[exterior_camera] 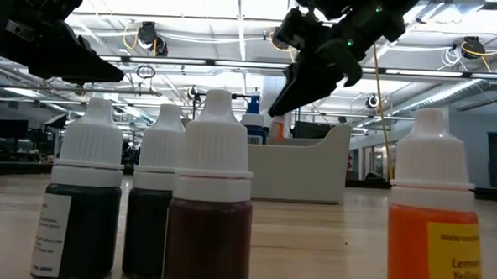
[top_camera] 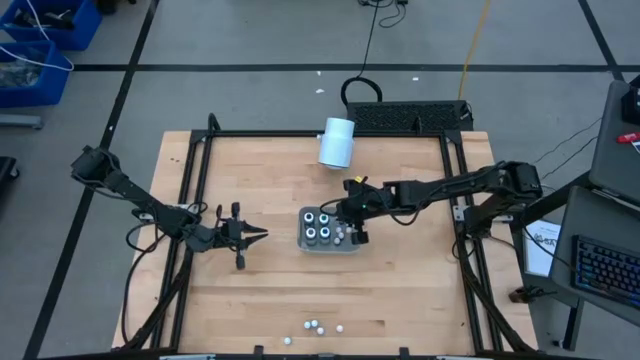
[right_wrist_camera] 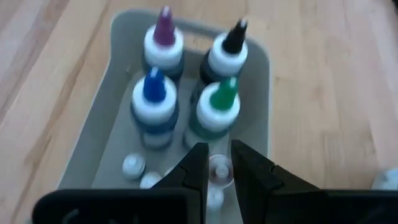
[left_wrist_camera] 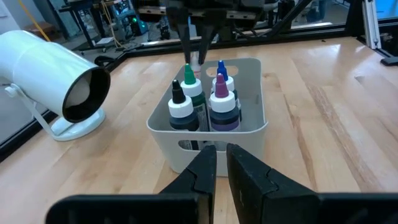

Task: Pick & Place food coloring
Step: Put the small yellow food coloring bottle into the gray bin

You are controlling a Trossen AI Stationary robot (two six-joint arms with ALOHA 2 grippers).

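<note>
left gripper (top_camera: 258, 235) sits on my left side of the table (top_camera: 400, 290), well above the bare wood, pointing toward the grey tray (top_camera: 303, 243). from its own wrist view the two dark fingers (left_wrist_camera: 205, 169) look nearly pressed together with only a thin slit between them, holding nothing. i see a stretch of open board between that gripper and the tray's near wall, and more free wood toward the front edge.

moving right, the tray stands about mid-table. in it four dark bottles (top_camera: 317, 224) with pale rings stand upright in a square block at the tray's left end, their tips purple, black, blue and green (right_wrist_camera: 217, 109) in the right wrist view. small white bottles (right_wrist_camera: 133, 165) lie on the tray floor beside them, at the right end.

right gripper (top_camera: 352, 236) hangs over that right end of the tray, the arm reaching in from the right edge. its fingers (right_wrist_camera: 194, 168) pinch a small pale bottle (right_wrist_camera: 220, 170), just beside the green-tipped one.

behind the tray a large white cylinder (top_camera: 337, 142) lies near the far edge, well apart. a few white bottles (top_camera: 320, 326) sit near the front edge; in the low view they stand upright, capped white, one orange (exterior_camera: 433, 240).
</note>
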